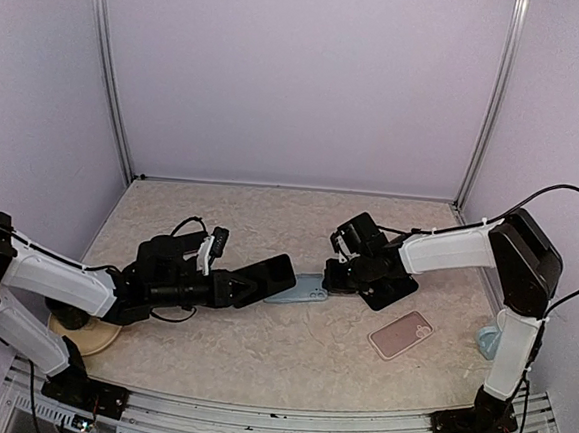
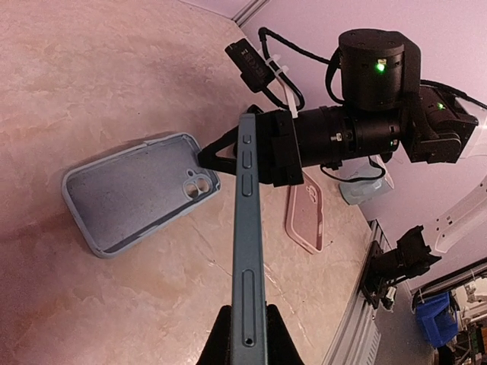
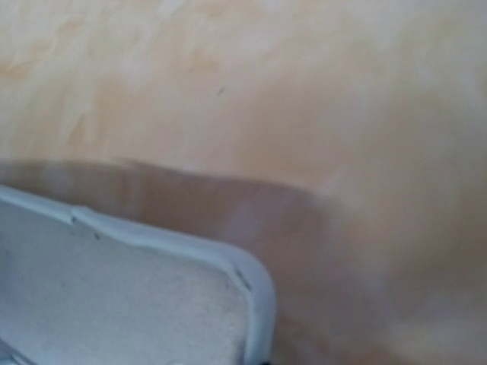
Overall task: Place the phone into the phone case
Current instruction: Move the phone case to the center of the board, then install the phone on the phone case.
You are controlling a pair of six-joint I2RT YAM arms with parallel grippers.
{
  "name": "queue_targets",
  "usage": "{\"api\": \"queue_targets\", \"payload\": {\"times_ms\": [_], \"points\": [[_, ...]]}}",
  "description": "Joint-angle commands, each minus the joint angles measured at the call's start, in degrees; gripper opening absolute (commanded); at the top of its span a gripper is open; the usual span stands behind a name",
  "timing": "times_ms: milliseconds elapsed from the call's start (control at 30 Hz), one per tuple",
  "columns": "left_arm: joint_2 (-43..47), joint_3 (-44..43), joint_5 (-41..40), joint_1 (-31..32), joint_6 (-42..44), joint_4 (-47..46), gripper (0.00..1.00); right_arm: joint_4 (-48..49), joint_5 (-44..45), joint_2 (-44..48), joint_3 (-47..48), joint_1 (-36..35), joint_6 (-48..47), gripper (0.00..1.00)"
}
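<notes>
My left gripper point(image 1: 232, 288) is shut on a dark blue-grey phone point(image 1: 263, 277), gripping its lower end and holding it edge-on above the table; in the left wrist view the phone point(image 2: 249, 228) runs up from my gripper point(image 2: 243, 328). A light blue phone case point(image 1: 300, 290) lies open side up on the table, just past the phone's tip. It also shows in the left wrist view point(image 2: 129, 194). My right gripper point(image 1: 341, 274) is low at the case's camera end. The right wrist view shows only a case corner point(image 3: 114, 296) and no fingers.
A pink phone case point(image 1: 401, 334) lies on the table to the right, also in the left wrist view point(image 2: 307, 213). A pale blue object point(image 1: 487, 340) sits by the right arm's base. A wooden disc point(image 1: 84, 336) lies under the left arm.
</notes>
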State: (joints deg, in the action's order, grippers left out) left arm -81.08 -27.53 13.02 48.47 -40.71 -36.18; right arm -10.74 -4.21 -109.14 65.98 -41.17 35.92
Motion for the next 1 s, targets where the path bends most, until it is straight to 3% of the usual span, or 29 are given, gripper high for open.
{"api": "queue_targets", "payload": {"times_ms": [0, 233, 767, 967], "points": [[0.15, -0.35, -0.04, -0.80, 0.02, -1.98, 0.00, 1.66, 0.33, 2.02, -1.96, -2.04, 2.00, 0.10], [-1.11, -1.30, 2.54, -1.72, 0.15, -1.18, 0.00, 2.25, 0.67, 2.82, -4.67, -3.13, 2.57, 0.13], [-10.59, -12.04, 19.43, -5.25, 2.06, 7.65, 0.00, -3.67, 3.46, 6.04, -1.45, -2.25, -2.79, 0.52], [-14.25, -15.17, 23.88, -7.17, 1.10, 9.39, 0.00, -4.22, 3.63, 8.32, -2.57, -0.84, -3.74, 0.57]]}}
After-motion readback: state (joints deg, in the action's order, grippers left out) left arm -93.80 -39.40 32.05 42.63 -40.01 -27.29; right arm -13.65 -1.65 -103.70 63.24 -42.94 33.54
